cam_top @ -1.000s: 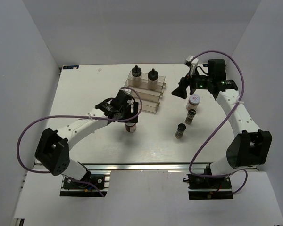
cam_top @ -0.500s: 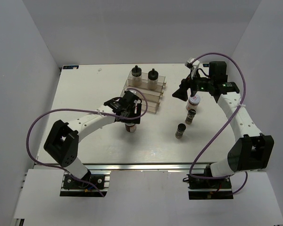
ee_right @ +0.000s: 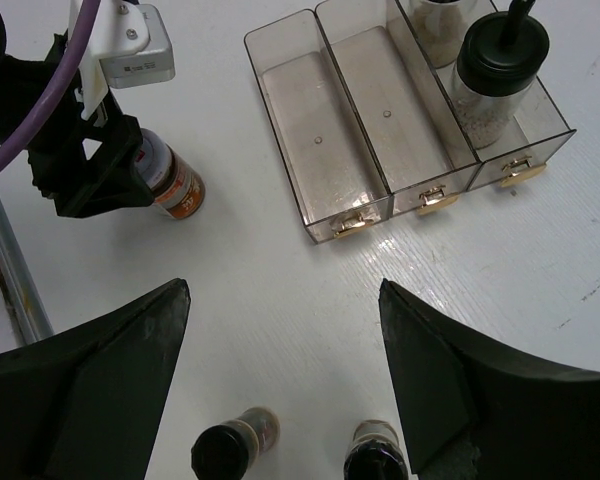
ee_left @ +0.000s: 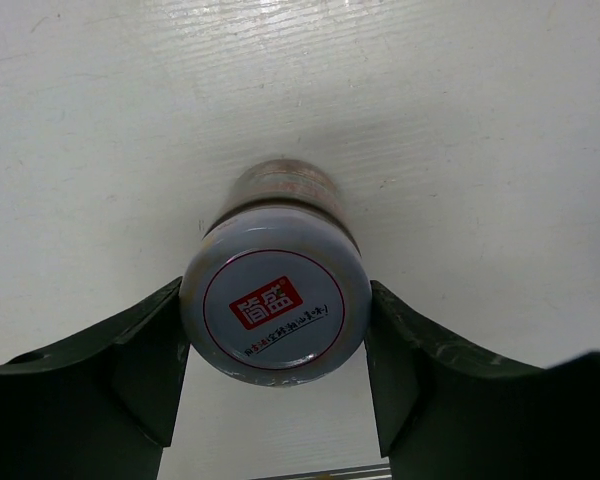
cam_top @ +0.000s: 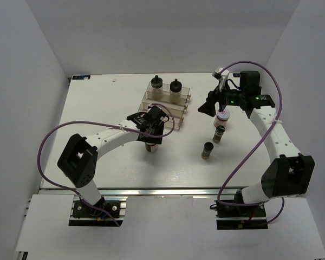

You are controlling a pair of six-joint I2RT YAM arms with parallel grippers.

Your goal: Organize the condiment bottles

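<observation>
A squat dark jar (ee_left: 275, 305) with a white, red-labelled lid stands on the table, in front of the rack. My left gripper (cam_top: 151, 132) is shut on it, a finger pressing each side of the lid. My right gripper (ee_right: 284, 290) hangs open over bare table, with nothing between its fingers. Its fingertips are beside the second white-lidded jar (cam_top: 223, 115). Two slim dark shakers (cam_top: 219, 134) (cam_top: 207, 150) stand just below it. Two whitish bottles with black caps (cam_top: 156, 86) (cam_top: 175, 89) stand in the back row of the clear rack (cam_top: 168, 111).
The rack's two front troughs (ee_right: 325, 130) hold nothing. The left arm and its jar (ee_right: 175, 185) show at the upper left of the right wrist view. White walls close in the table on three sides. A metal rail runs along the near edge (cam_top: 168, 190).
The left gripper's jaws have closed in onto the jar's lid, and that arm has reached a little further right. The right gripper has barely moved.
</observation>
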